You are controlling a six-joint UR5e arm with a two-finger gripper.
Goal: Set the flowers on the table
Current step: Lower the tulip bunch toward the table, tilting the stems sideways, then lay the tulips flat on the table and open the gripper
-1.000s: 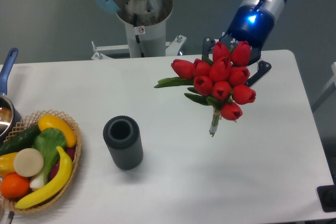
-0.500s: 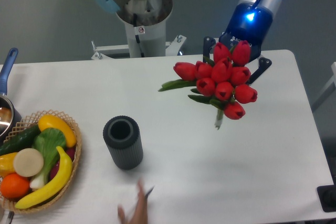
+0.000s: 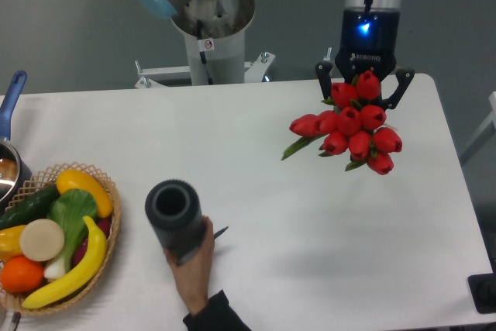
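The flowers, a bunch of red tulips with green leaves, hang in the air over the back right part of the white table. My gripper points down at a slant above them and is shut on the bunch. The blooms hide the stems and my fingertips. One green leaf sticks out to the left of the bunch.
A person's hand reaches in from the front edge and grips a dark grey ribbed vase. A wicker basket of fruit and vegetables stands at the front left, with a pot behind it. The robot base is at the back.
My gripper has swung right and turned, carrying the flowers with it. A hand has come in from the front and taken hold of the grey vase, shifting it slightly left.
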